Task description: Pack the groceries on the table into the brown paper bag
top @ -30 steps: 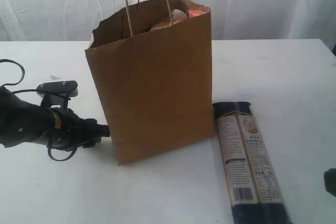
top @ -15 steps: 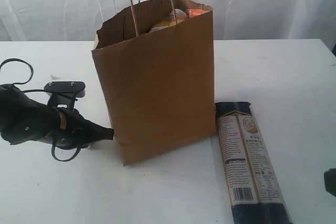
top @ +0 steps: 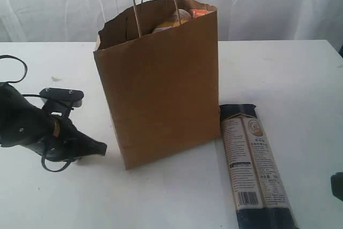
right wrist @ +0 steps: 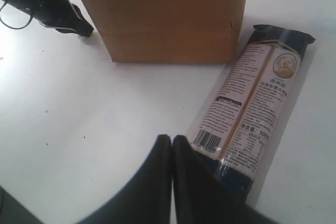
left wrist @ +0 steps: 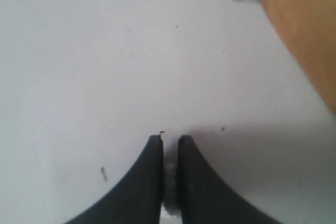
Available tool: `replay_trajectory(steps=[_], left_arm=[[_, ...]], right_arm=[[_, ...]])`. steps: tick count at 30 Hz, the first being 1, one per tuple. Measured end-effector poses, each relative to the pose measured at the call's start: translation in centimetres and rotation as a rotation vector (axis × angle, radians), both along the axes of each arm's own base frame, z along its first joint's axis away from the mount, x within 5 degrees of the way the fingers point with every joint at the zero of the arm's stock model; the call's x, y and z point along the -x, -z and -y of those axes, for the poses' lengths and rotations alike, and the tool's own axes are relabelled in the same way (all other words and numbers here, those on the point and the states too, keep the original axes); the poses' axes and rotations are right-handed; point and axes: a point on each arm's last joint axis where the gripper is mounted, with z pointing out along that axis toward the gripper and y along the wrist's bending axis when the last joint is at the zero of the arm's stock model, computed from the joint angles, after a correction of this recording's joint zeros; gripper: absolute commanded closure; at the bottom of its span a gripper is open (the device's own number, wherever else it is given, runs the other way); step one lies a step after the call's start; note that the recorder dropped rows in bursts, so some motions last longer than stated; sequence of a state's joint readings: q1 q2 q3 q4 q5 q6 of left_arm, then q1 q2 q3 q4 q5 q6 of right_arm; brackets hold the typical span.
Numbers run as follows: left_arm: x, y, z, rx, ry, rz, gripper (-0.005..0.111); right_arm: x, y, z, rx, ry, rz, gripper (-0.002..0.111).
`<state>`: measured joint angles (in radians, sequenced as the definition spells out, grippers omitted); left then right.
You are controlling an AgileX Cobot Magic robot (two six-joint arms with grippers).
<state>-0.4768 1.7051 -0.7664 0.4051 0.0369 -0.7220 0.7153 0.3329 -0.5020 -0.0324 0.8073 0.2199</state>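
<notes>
There's the left claw (left wrist: 169, 138) nearly shut, empty, just beside the brown paper bag (top: 161, 89); right claw (right wrist: 171, 139) closed, pasta pack (right wrist: 257, 103) near it.

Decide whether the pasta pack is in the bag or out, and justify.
Out: the pasta pack lies flat on the table beside the upright brown paper bag.

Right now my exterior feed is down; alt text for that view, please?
A tall brown paper bag stands upright on the white table, groceries showing at its open top. A long dark pasta pack lies flat beside it on the right, not yet packed. The left gripper sits low near the bag's lower left corner, fingers closed.
</notes>
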Motion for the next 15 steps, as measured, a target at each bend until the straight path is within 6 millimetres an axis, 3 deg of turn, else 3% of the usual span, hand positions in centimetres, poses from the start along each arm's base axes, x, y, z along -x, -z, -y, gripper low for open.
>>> replay_trajectory(steps=[4,15], left_arm=[[0.8,-1.1,-0.9,-0.032,-0.021,-0.015,0.107],[2.8,-10.7,-3.3,0.082,-0.077,0.259,0.107]], right_arm=[[0.0,0.0,0.0,0.000,0.000,0.000,0.108],[0.0,0.0,0.0,-0.005,-0.002,-0.004,0.108]])
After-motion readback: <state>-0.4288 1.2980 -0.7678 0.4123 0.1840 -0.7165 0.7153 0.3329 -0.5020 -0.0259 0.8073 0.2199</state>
